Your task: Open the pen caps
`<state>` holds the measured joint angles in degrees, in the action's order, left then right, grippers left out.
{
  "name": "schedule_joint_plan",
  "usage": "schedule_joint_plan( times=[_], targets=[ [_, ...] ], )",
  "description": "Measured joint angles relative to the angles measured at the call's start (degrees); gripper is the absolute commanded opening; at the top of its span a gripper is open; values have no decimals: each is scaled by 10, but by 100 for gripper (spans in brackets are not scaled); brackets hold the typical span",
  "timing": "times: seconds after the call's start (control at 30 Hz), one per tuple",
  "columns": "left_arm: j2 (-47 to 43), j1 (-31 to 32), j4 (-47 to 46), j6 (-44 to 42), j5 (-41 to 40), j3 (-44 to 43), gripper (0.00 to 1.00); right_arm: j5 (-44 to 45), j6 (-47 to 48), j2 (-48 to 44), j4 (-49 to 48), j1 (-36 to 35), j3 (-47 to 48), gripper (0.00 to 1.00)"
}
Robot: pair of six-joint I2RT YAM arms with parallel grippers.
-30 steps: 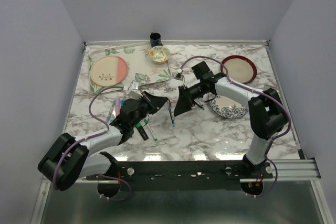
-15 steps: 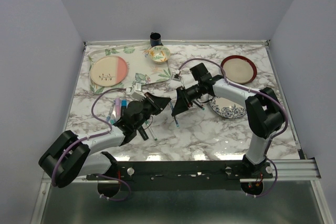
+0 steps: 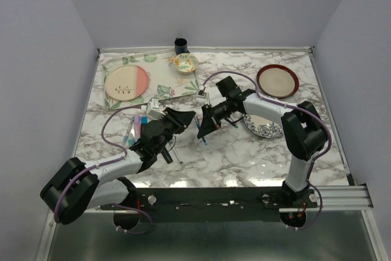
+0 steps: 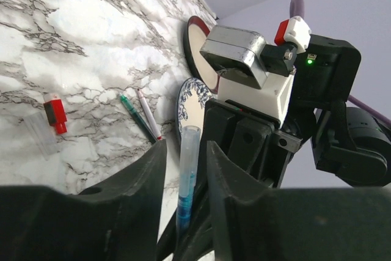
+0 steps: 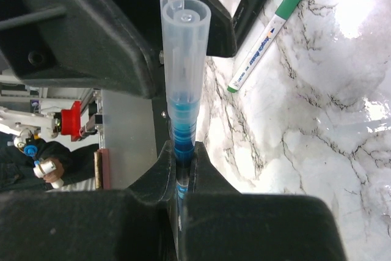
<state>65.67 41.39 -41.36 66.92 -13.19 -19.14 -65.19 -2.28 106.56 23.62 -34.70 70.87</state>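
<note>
Sharing one blue pen between both grippers.
From above, the left gripper and right gripper are facing each other tip to tip. Left wrist: its fingers are standing spread, the clear cap sitting between them with gaps either side. Right wrist: its fingers are pressing together on the pen's barrel, the cap projecting ahead.

place: robotics lab, enclosed test cell | walls: plain lilac panels box in three sides | desk: marble-patterned desk, metal rail along its near edge | rig: left arm and right arm with exposed purple cables | props: loose plates, small bowl | beyond: red-tipped hardware, right wrist view
</note>
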Motion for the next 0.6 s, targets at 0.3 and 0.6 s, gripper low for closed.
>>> schedule_joint_plan(
  times=[0.3, 0.6],
  targets=[
    [29, 0, -59, -3, 31, 28, 44, -1, 11, 0, 11, -2, 0, 1],
    [40, 0, -79, -11, 55, 24, 9, -3, 33, 0, 26, -2, 3, 1]
  ],
)
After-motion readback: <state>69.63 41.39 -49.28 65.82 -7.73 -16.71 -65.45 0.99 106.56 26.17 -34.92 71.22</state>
